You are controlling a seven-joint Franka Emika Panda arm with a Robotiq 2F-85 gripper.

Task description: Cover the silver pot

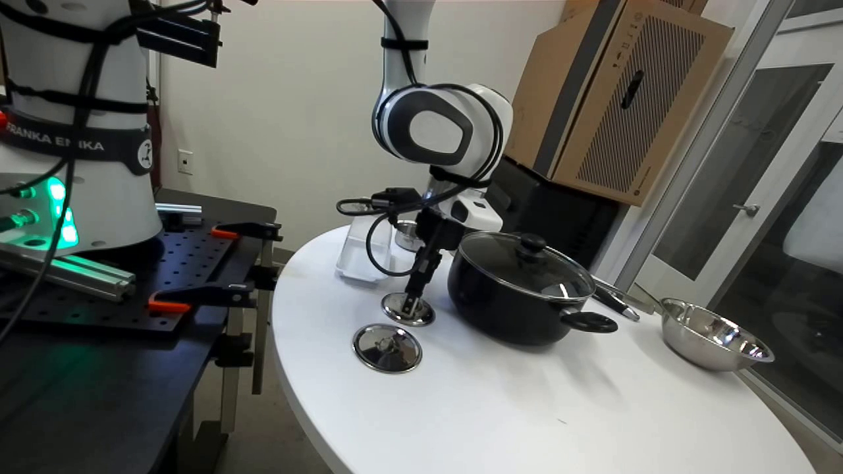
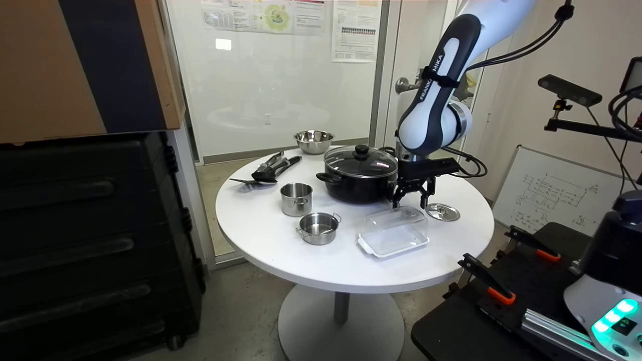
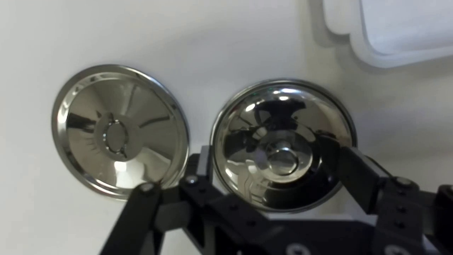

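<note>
Near lid [image 3: 283,138]: on the surface [image 1: 500,408], beneath the tool [image 2: 410,202], its knob [image 3: 283,163] between the fingers [image 3: 203,161]; the coming squeeze presumably turns on that.
Long axis: none, the near lid being round, so the turn of the tool should matter little.
Tool: spread, its fingers apart and pinching nothing; whether they touch metal I cannot tell.
Other lid [image 3: 120,131]: just beside the near lid, with one finger showing between their rims in the wrist view.
Silver pot [image 2: 319,237]: uncovered and upright on the surface, well apart from the tool; in an exterior view it lies left of the tool and closer to the camera.
Way across: seemingly through the space between the black pot [image 2: 358,188] and the clear dish [image 2: 393,233]; lifting the near lid clear first looks safer.
</note>
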